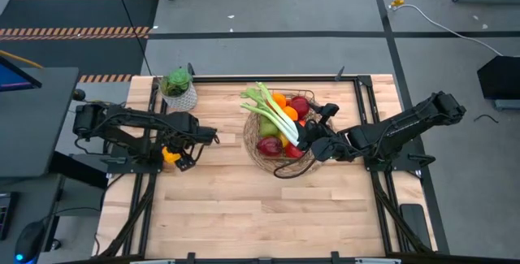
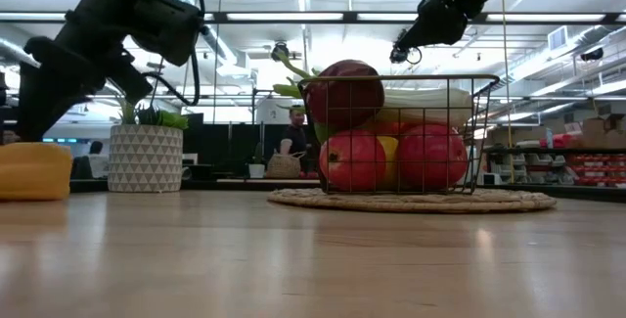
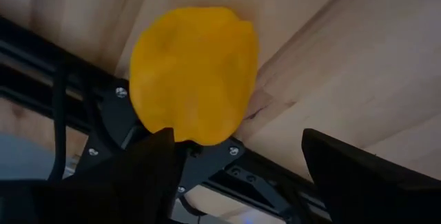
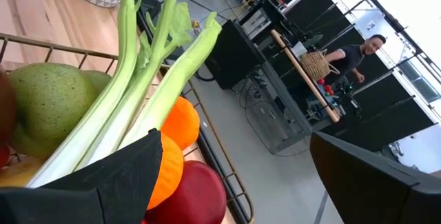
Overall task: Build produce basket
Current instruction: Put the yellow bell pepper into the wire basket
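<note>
1. Toward the far middle of the counter (image 1: 244,207) we see the basket (image 1: 262,157) on its round woven mat, loaded with produce: the leek (image 1: 276,116) lies across the top, with red apples (image 1: 270,145), oranges and a green pear (image 4: 48,107) under it.
2. Over the basket's right rim we find the right gripper (image 1: 313,138); in its wrist view the two fingers (image 4: 103,182) stand well apart with nothing between them, raised above the fruit.
3. At the counter's left edge, a yellow pepper (image 1: 170,155) sits on the wood, well apart from the basket.
4. Just beside that pepper we see the left gripper (image 1: 188,146); its fingers (image 3: 358,176) are spread wide and grip nothing, the pepper lying ahead of them near the black frame rail.
5. Near the far left corner stands a leafy plant in a white pot (image 1: 178,90).
6. Beyond the counter, in the low view, a person (image 2: 294,134) is in the room.
</note>
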Motion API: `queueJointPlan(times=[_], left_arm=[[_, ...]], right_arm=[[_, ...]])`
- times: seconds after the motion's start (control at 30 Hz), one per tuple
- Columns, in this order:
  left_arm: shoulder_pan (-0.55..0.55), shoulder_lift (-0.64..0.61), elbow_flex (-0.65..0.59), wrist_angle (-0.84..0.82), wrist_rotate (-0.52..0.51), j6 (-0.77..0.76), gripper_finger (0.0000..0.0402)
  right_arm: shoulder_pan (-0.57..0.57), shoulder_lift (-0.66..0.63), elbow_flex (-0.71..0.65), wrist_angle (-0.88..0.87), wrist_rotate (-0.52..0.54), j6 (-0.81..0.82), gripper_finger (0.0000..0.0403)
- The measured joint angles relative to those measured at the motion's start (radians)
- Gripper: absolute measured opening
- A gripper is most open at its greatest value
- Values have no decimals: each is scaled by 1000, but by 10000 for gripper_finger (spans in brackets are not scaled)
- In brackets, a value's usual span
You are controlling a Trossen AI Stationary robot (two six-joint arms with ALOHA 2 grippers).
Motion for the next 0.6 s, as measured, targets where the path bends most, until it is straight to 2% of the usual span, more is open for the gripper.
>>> queueJointPlan(times=[0.2, 0.47, 0.6], left_arm=[[0, 0, -24, 12, -37, -130, 325], [24, -3, -95, 96, -46, -151, 325], [55, -4, -107, 106, -80, -218, 325]], right_arm=[[0, 0, 0, -9, -39, 26, 374], [0, 0, 0, -11, -48, 27, 374], [0, 0, 0, -11, -48, 33, 374]])
